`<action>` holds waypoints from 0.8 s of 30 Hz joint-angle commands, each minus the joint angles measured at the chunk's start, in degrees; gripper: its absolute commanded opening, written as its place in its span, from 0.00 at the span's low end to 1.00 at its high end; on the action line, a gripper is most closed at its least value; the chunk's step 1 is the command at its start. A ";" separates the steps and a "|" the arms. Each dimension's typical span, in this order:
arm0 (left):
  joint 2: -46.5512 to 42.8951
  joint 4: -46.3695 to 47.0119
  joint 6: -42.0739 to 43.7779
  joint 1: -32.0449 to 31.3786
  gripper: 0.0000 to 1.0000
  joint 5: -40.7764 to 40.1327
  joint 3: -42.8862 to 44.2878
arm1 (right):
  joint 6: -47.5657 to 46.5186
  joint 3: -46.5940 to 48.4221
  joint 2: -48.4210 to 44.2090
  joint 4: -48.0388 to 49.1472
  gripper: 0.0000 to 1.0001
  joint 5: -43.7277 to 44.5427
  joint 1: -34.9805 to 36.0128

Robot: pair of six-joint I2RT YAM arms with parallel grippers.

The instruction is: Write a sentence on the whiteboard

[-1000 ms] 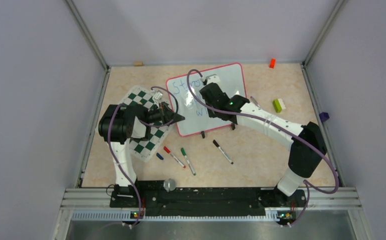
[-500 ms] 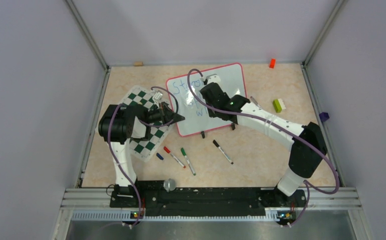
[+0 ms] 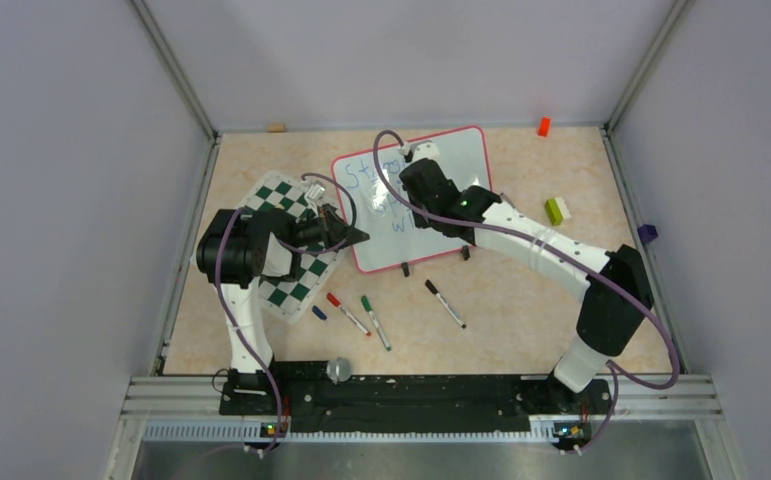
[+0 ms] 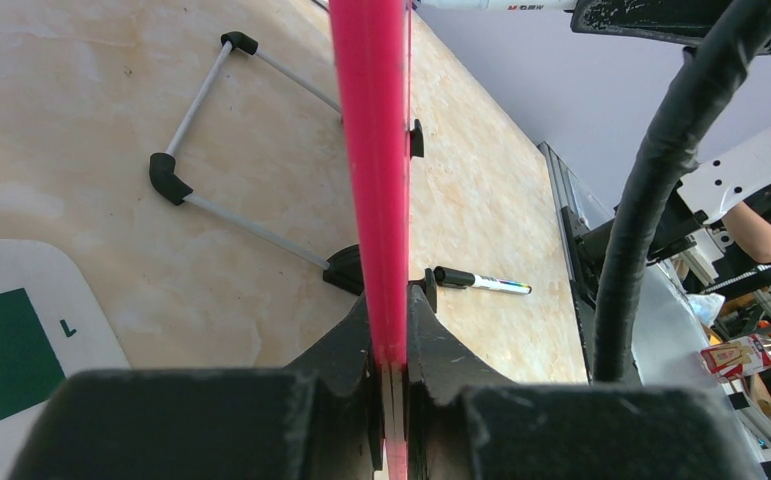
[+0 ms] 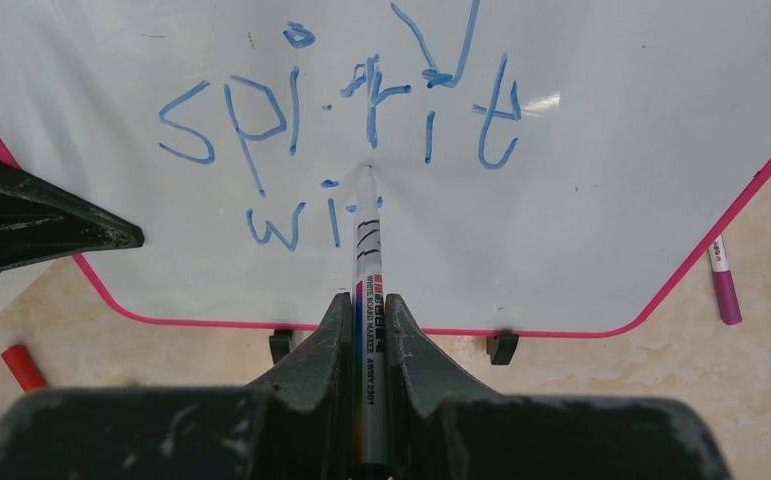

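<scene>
Right gripper (image 5: 366, 305) pinches marker (image 5: 369, 250), tip against whiteboard (image 5: 611, 150) — left gripper (image 4: 389, 300) clamps frame (image 4: 371, 150)

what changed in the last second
The right gripper, shut on the marker, moved slightly toward the far edge of the whiteboard. Nothing was picked up or released. The left gripper stayed clamped on the board's frame; the chessboard mat and loose markers did not move.
</scene>
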 commanded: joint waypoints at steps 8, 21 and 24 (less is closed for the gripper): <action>-0.58 4.76 3.98 1.85 0.00 -4.83 -0.32 | -0.28 1.43 0.52 1.42 0.00 0.18 -0.25; -0.58 4.76 3.98 1.85 0.00 -4.83 -0.32 | 1.41 -2.39 -0.56 1.36 0.00 -1.09 -0.32; -0.58 4.76 3.98 1.85 0.00 -4.83 -0.32 | 1.75 -3.48 -1.13 1.25 0.00 -1.56 -0.32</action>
